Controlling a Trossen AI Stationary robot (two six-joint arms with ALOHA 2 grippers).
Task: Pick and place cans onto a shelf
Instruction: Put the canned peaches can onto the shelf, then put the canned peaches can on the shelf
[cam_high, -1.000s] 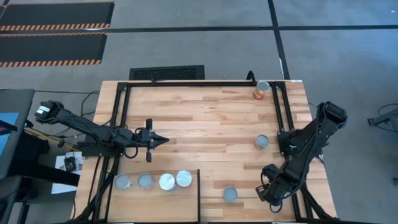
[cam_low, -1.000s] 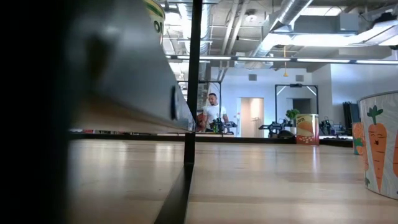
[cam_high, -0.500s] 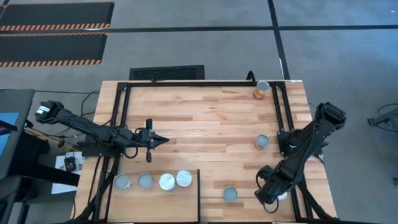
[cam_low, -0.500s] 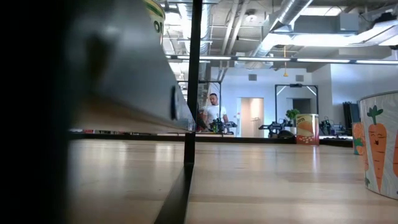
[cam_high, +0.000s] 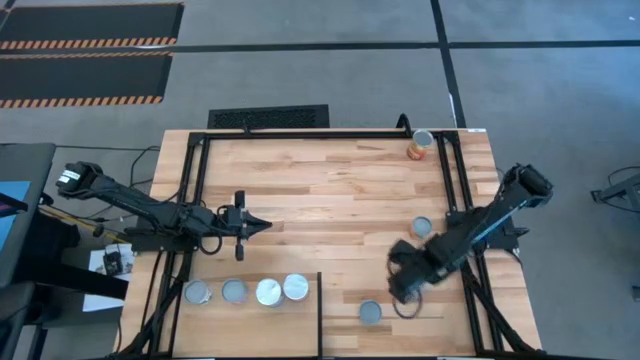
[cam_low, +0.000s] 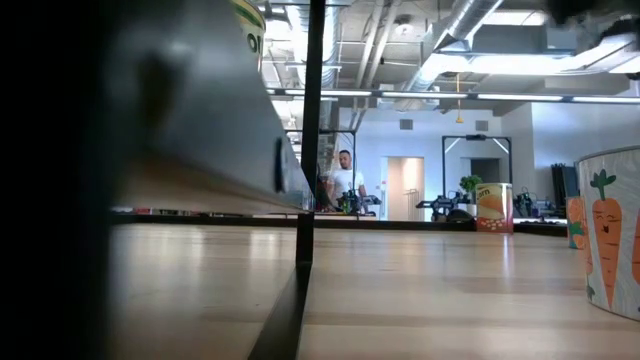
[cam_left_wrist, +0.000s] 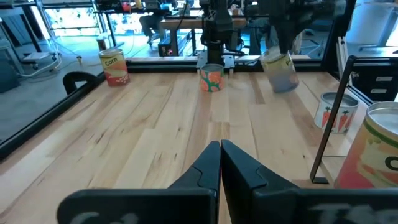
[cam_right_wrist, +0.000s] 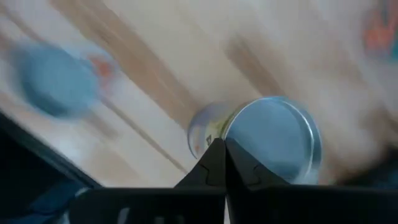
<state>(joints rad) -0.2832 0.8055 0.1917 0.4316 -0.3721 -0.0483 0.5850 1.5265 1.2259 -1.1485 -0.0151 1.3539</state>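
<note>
My right gripper (cam_high: 400, 284) is shut on a can with a yellowish label (cam_left_wrist: 280, 67) and a silver top (cam_right_wrist: 273, 140), above the table's near right part. My left gripper (cam_high: 262, 225) is shut and empty, hovering over the table's left side; it also shows in its own wrist view (cam_left_wrist: 219, 149). Several cans (cam_high: 250, 291) stand upright in a row on the pale shelf (cam_high: 250, 330) at the near left. Loose cans stand on their bases on the table: one (cam_high: 371, 312) just beside my right gripper, one (cam_high: 421, 228) farther back, and a corn can (cam_high: 422, 146) at the far right. My right gripper has its fingertips (cam_right_wrist: 214, 152) at the rim of the can's silver top (cam_right_wrist: 231, 138), coming from almost straight above. The fingers hide what exactly they pinch. The can hangs tilted below the fingers, lifted clear of the table (cam_left_wrist: 281, 74).
Black metal bars (cam_high: 455, 190) run along the table's right, left and far sides. A thin black post (cam_high: 319, 310) stands at the shelf's right edge. Bare planks lie in the table's middle (cam_high: 330, 200). A person (cam_low: 344, 180) is far off in the room behind.
My right gripper has swung from the table's near right corner toward the left and a little toward the far edge, carrying the can, which is now lifted clear and tilted. My left arm has kept still.
</note>
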